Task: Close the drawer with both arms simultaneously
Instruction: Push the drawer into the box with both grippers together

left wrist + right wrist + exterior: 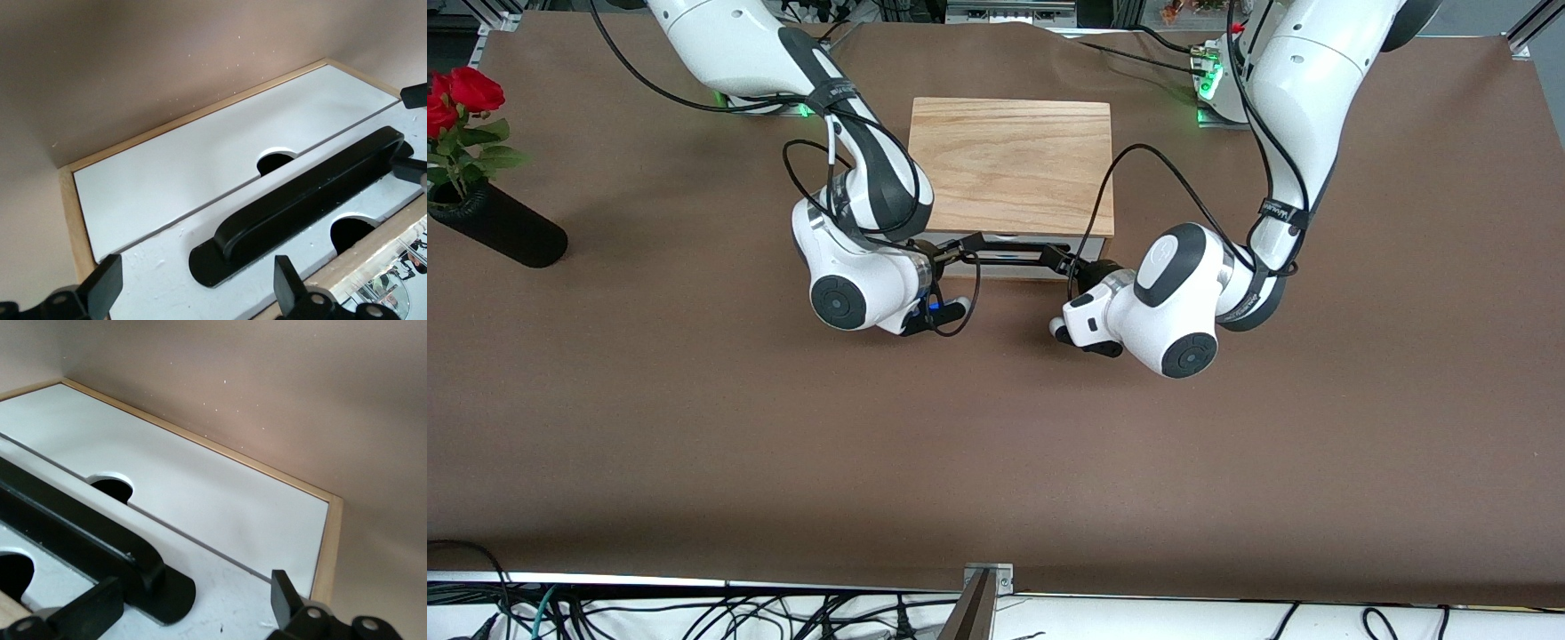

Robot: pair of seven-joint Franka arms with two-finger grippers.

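The light oak box [1014,164] stands mid-table near the arms' bases. Its drawer's white front panel [1000,271] faces the front camera and looks about flush with the box front. The black bar handle [1009,258] runs across it. My right gripper [960,251] is open at the handle's end toward the right arm's side. My left gripper [1060,260] is open at the other end. In the left wrist view my left gripper [195,293] straddles the handle's end [307,193] close against the panel [160,273]. In the right wrist view my right gripper [190,603] does likewise at its handle end [73,527].
A black vase [503,229] with red roses [463,93] lies tilted at the right arm's end of the table. A second white panel [200,167] with a finger notch sits under the drawer front. Brown table [996,444] stretches toward the front camera.
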